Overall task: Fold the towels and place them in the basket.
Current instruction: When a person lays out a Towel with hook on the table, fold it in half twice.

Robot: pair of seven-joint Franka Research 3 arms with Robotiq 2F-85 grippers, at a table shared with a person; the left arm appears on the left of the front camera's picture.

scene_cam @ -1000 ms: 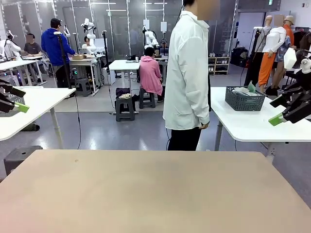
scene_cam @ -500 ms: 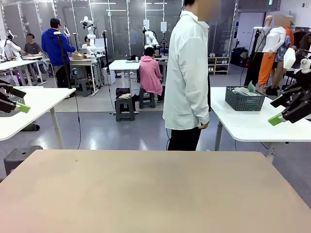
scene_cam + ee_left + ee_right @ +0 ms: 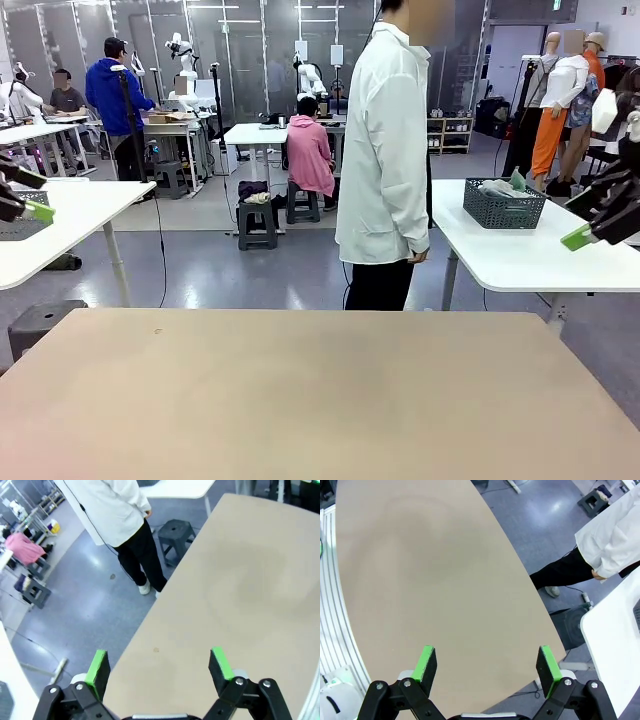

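L gripper (image 3: 159, 661): jaws wide apart, nothing btwn pads, pointing down at tan table (image 3: 250, 580). R gripper (image 3: 486, 661): same, wide apart & empty, over table's other side. Person (image 3: 385, 150) in white coat stands at far edge. Basket (image 3: 505, 209) sits on white side table (image 3: 500, 262) behind, picture right, w/ pale towels (image 3: 495, 187) heaped inside.

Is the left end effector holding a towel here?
No, the left end effector stands open, with only the tan table visible between its pads.

We worked in a lab: a person in a long white coat (image 3: 385, 150), rows of white rectangular counters (image 3: 500, 258), grey plastic stools (image 3: 257, 226).
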